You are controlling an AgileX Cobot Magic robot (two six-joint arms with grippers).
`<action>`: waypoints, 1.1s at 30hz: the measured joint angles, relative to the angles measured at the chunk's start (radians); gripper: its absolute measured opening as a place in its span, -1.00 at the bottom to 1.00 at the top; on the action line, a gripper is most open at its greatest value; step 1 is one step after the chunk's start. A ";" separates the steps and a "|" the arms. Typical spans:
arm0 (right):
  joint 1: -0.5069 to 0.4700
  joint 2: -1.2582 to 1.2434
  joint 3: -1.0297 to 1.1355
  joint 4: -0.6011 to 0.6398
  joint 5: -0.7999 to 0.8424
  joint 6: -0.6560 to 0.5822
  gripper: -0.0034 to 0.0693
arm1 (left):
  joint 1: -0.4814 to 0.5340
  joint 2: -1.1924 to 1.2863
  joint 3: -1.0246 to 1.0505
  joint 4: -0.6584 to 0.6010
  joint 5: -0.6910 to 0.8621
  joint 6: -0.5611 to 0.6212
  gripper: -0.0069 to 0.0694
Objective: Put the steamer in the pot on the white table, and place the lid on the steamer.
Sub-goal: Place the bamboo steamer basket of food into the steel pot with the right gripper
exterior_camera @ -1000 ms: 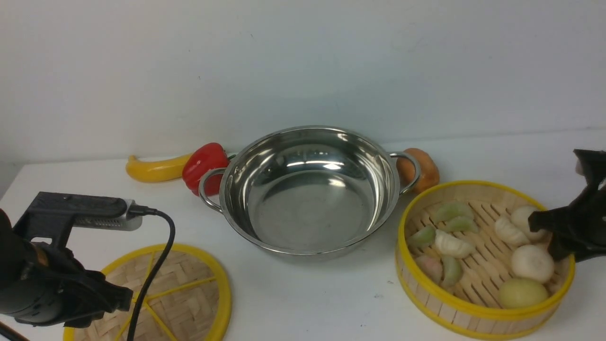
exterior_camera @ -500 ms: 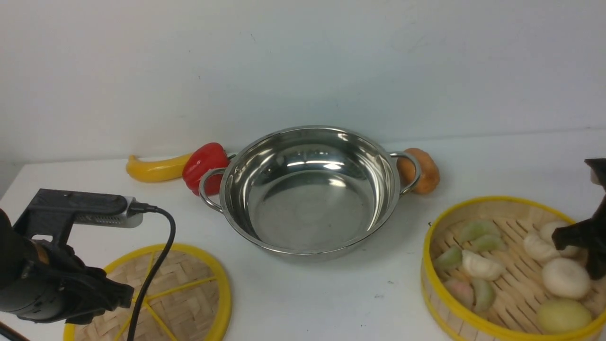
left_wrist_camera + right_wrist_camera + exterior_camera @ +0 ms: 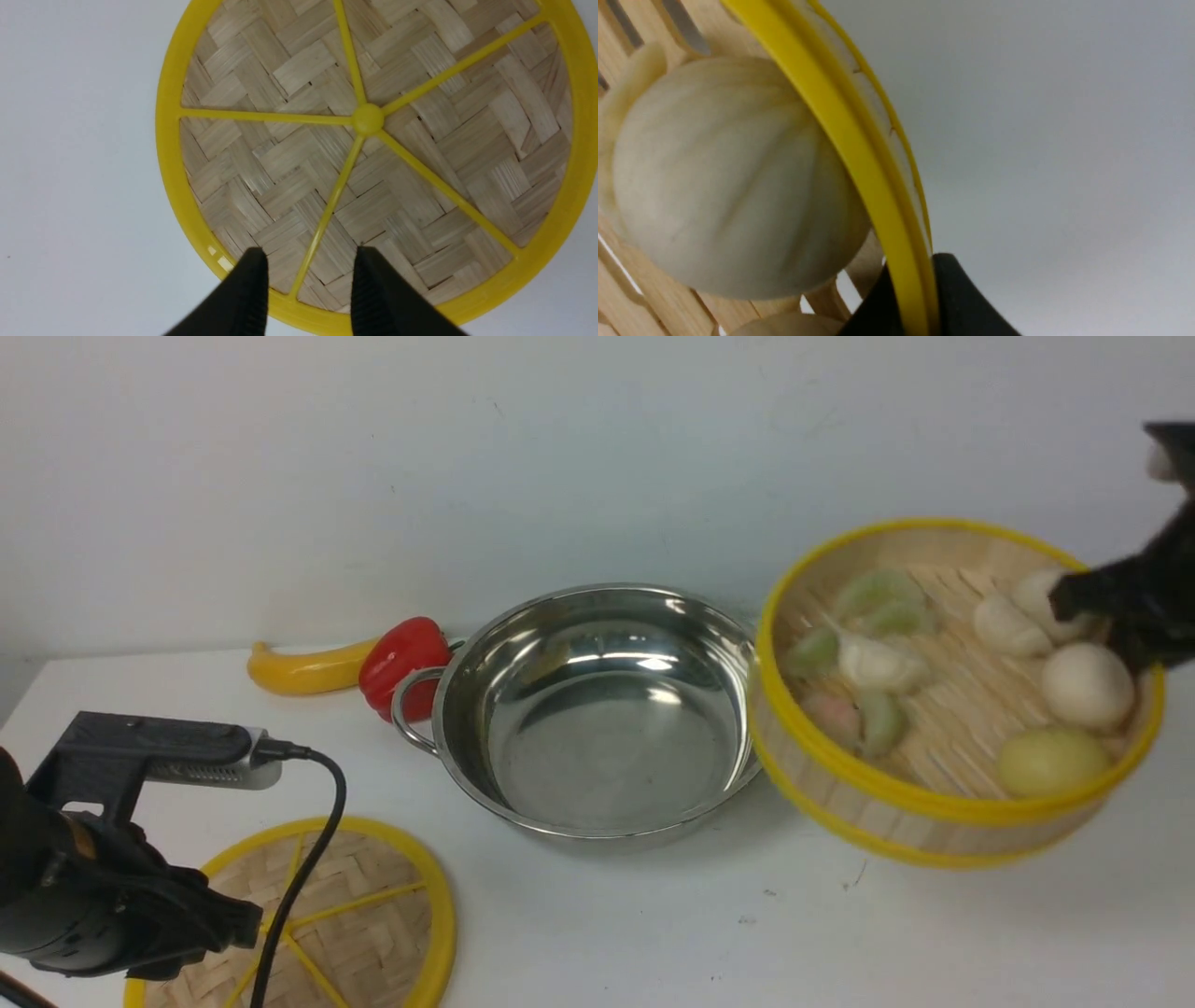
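White tabletop (image 3: pixel 597 933), lower frame. Steamer (image 3: pixel 943 831), upper right, is pinched at its rim by the right gripper (image 3: pixel 913 275); pot (image 3: pixel 611 756) lies leftward. Left gripper (image 3: pixel 308 256) is spread at lower left.

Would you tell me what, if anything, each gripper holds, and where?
The right gripper holds the steamer by its rim and side wall; the left gripper holds nothing.

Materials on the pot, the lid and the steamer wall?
Pot: polished metal, likely stainless steel; mirror-like highlights.
Lid: matte woven bamboo, by its crossing strips; smooth yellow rim and spokes, maybe plastic.
Steamer wall: pale wood or bamboo, satin; vertical slats show.
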 joint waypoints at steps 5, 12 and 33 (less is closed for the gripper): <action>0.203 0.216 -0.326 0.007 0.014 0.044 -0.76 | 0.000 0.000 0.000 0.000 0.010 0.000 -0.19; 0.299 0.510 -0.717 0.032 0.015 0.083 -0.76 | 0.000 0.000 0.000 -0.017 0.024 0.000 -0.19; 0.310 0.767 -0.854 -0.026 0.028 0.040 -0.76 | 0.000 0.000 0.000 -0.023 0.008 0.001 -0.19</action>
